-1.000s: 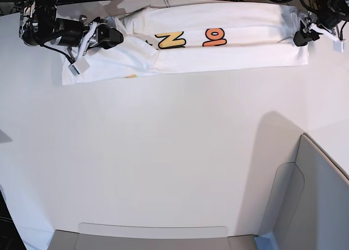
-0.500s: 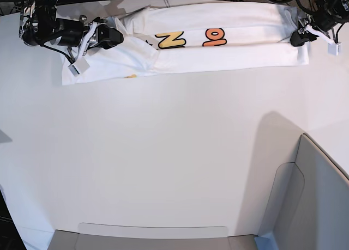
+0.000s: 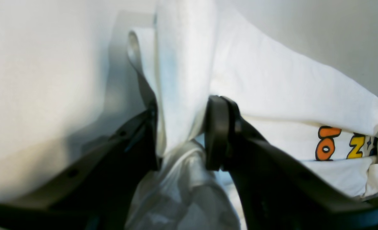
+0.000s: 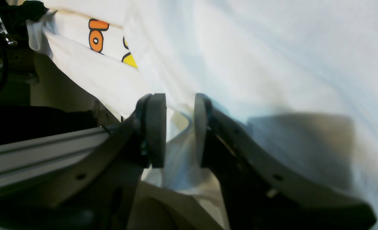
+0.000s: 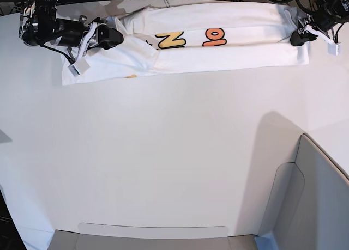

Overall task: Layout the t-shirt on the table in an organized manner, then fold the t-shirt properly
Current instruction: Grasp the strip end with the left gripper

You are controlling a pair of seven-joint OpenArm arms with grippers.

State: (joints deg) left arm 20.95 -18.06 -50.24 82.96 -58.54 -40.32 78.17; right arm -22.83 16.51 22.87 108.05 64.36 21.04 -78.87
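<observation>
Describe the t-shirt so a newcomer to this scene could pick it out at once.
Look to the far edge of the big white table, between the two black arms. The t-shirt lies there as a long folded band of white cloth. Its yellow and orange cartoon letters set it apart from the plain tabletop and the grey panel.

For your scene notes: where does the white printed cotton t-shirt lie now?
In the base view, the white printed cotton t-shirt lies stretched along the white table's far edge, between the two grippers.

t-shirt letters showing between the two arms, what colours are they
On the t-shirt, one letter is yellow and one orange, both outlined in black. The base view shows them best.
</observation>
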